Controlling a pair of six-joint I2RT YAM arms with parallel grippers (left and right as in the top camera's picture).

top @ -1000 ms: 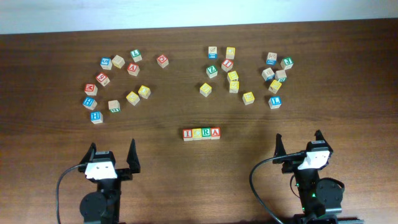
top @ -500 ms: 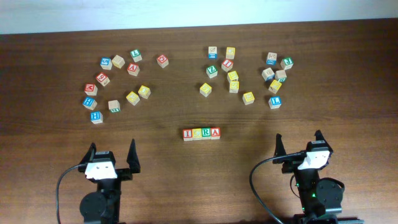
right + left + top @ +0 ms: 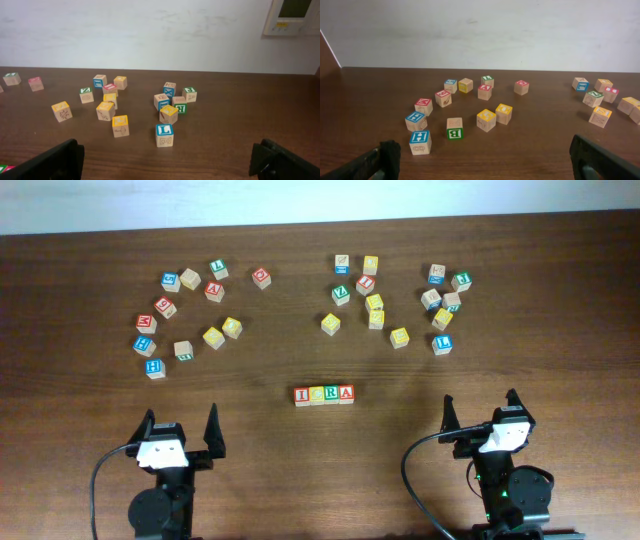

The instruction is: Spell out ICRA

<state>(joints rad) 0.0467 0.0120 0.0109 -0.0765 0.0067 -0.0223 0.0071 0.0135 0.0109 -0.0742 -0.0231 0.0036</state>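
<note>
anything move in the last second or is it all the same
Nothing visibly changed. The row of blocks reading ICRA sits where it was, the loose letter blocks are unmoved, and the left gripper and right gripper stay open near the table's front edge, holding nothing.
</note>
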